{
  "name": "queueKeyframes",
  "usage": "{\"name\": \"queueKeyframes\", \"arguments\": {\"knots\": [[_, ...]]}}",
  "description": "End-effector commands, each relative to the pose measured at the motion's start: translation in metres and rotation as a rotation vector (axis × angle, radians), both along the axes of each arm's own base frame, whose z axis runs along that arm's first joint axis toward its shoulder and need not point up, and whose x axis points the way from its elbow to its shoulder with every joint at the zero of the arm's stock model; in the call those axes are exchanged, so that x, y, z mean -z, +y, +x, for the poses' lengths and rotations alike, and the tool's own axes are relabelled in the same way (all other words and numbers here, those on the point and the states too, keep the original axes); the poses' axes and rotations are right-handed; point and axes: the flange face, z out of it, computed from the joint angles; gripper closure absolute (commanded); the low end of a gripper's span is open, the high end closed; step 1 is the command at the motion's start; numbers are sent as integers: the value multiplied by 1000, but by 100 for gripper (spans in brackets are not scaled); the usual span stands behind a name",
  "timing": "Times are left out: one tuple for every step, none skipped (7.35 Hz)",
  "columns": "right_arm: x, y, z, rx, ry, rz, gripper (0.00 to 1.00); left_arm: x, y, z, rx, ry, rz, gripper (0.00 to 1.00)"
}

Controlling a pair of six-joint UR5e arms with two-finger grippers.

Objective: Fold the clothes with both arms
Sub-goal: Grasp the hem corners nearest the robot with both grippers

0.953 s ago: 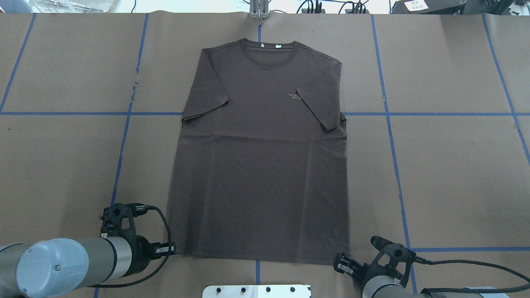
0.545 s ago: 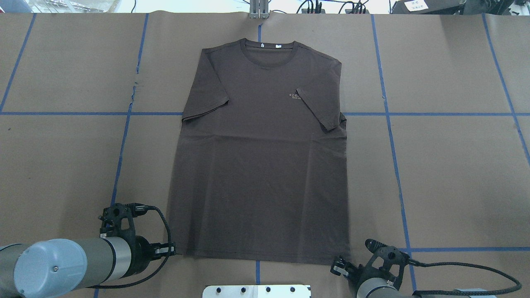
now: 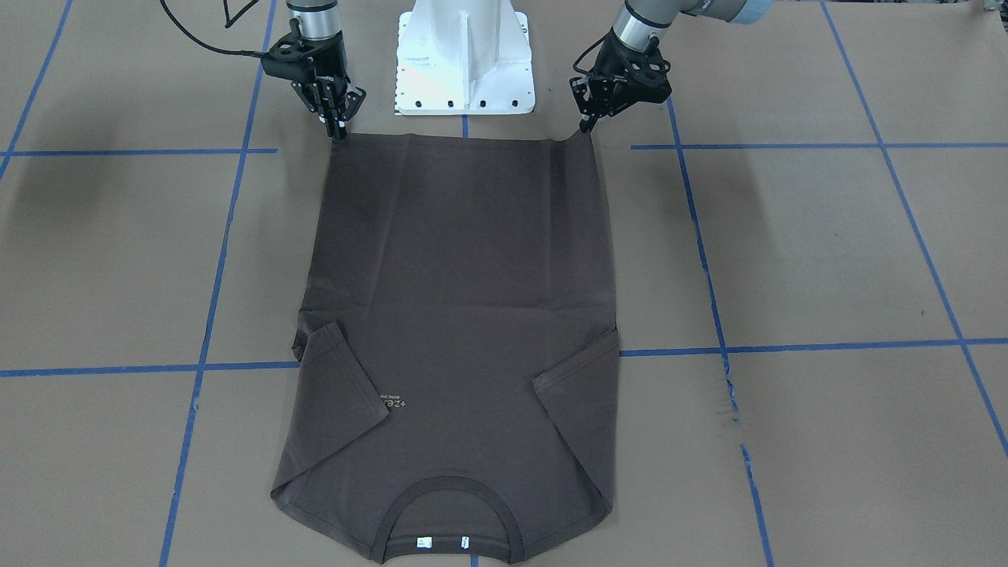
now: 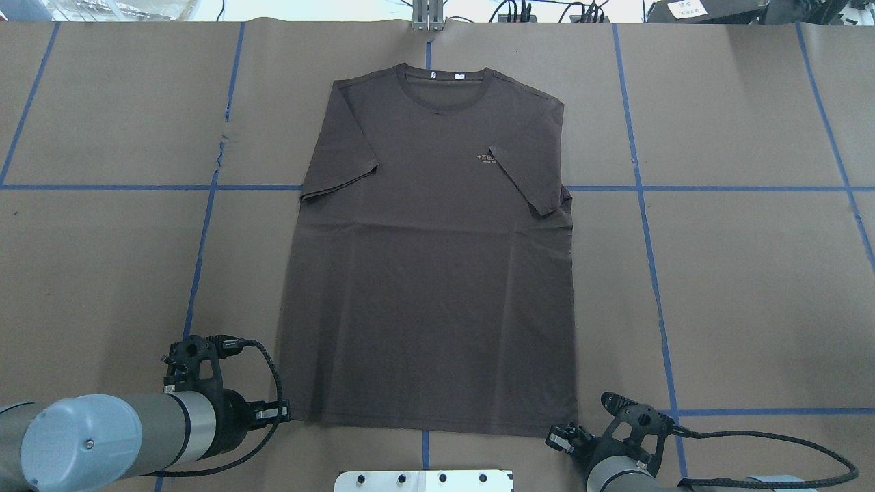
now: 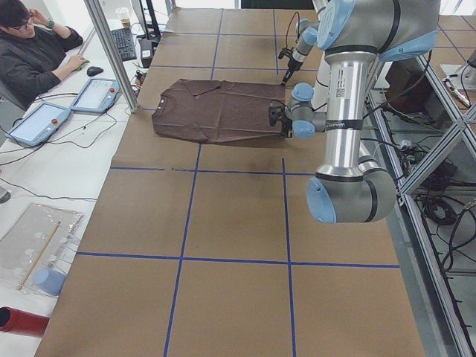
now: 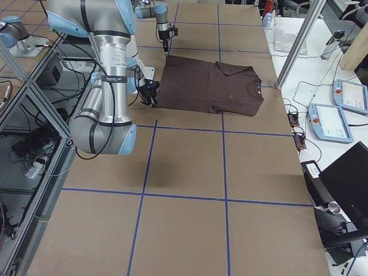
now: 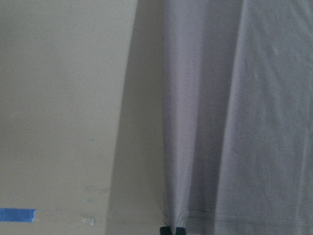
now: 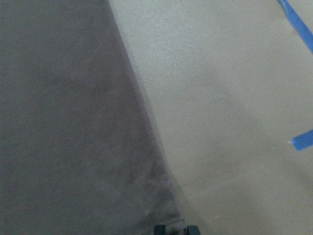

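Shirt (image 3: pixel 465 260) flat w/ sleeves tucked; main folds to go. Left hand (image 3: pixel 586 127) clamped on hem corner, upper right; right hand (image 3: pixel 337 130): grip unclear.

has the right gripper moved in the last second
Yes, slightly. In the overhead view the right gripper has shifted left, away from the blue tape line and closer to the shirt at its near corner.
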Motion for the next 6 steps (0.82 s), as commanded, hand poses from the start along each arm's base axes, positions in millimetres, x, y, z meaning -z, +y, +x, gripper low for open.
{"name": "queueKeyframes", "arguments": {"knots": [[1,-3,2,-9,-3,6,100,0,0,0,-1,1,0,100],[9,-7,7,-17,-20,8,100,2,0,-1,1,4,1,100],[39,-17,31,-32,-83,5,100,27,3,-19,-11,35,-2,100],[76,-17,71,-20,-84,-2,100,83,20,-65,-84,24,-41,100],[120,-9,121,29,-99,-31,100,135,32,-107,-106,36,-89,100],[155,0,164,82,-115,-62,100,171,48,-129,-151,46,-137,100]]}}
